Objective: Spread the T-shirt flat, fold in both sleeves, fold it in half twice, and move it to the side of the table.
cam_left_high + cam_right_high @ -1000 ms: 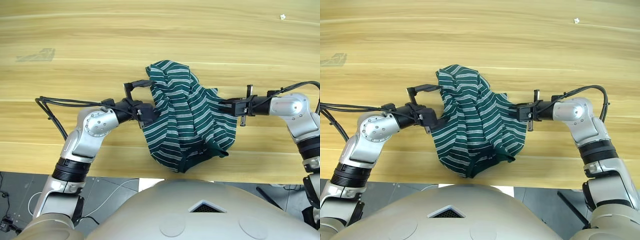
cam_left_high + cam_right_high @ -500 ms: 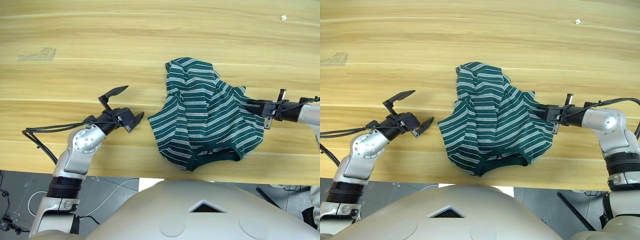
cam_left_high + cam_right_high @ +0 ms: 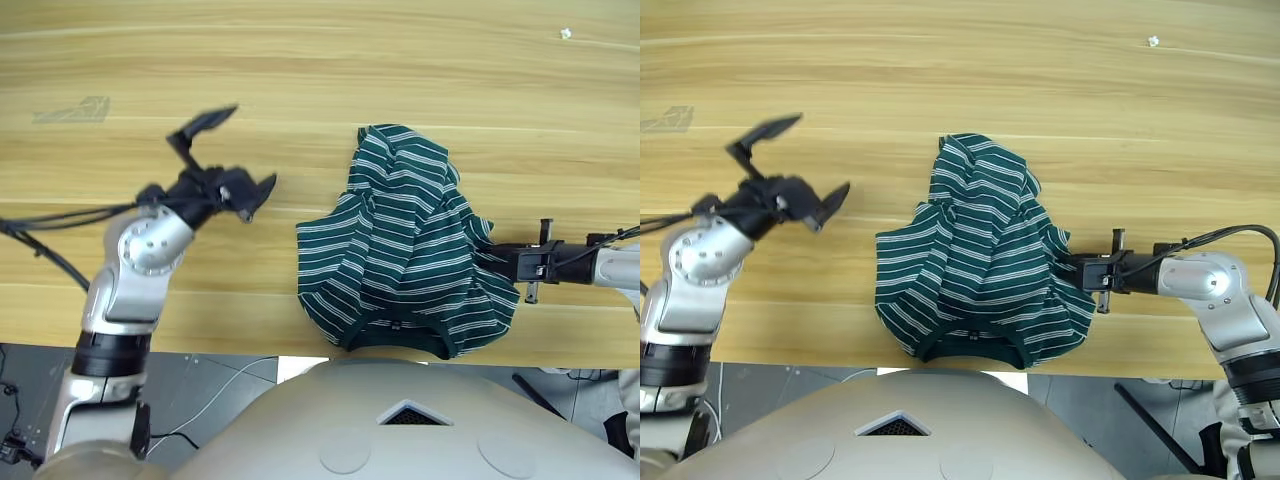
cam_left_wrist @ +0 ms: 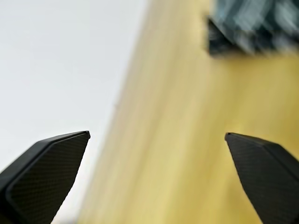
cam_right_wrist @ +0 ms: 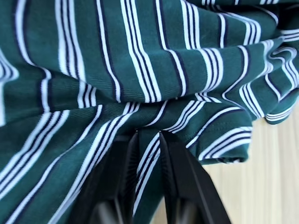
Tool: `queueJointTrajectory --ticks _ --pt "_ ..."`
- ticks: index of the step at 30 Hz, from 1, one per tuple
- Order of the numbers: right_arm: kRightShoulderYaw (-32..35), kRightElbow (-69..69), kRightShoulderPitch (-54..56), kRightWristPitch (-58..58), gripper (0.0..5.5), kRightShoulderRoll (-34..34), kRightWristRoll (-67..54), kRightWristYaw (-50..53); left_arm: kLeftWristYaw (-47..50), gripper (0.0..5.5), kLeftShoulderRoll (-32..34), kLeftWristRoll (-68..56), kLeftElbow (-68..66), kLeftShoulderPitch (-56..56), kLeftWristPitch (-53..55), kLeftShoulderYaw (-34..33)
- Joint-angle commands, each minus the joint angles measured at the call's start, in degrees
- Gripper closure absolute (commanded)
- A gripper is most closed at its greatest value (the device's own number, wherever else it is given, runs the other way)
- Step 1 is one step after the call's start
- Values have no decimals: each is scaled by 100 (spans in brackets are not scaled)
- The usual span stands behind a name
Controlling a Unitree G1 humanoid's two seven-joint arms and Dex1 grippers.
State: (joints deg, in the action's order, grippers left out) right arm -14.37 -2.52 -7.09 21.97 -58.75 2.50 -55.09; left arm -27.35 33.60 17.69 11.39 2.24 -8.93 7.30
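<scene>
Table [image 3: 300, 60] bears bunched T-shirt [image 3: 405, 250], perhaps paper scrap [image 3: 566, 33].

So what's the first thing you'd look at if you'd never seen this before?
The crumpled green T-shirt with white stripes, bunched in a heap near the front edge of the wooden table. The right gripper pinches the shirt's right edge, while the left gripper gapes wide open off to the shirt's left, holding nothing.

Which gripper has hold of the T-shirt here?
The right gripper, shut on an edge of the T-shirt; the left gripper is open, apart from it.
</scene>
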Motion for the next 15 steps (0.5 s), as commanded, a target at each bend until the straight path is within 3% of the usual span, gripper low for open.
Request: queueJointTrajectory --ticks 1,4,8,15 --pt "-258 -235 149 -224 465 182 415 -116 -160 14 -720 114 -945 467 -16 923" --pt "-363 -384 352 -165 465 268 526 -144 -174 14 -977 279 -1473 464 -149 1408" --pt "-449 -513 522 -101 465 330 599 -162 -479 14 -634 612 -1576 -92 -503 2014" --pt "-547 -717 614 -58 465 394 669 -158 -364 14 -25 776 -1652 -604 -669 1922"
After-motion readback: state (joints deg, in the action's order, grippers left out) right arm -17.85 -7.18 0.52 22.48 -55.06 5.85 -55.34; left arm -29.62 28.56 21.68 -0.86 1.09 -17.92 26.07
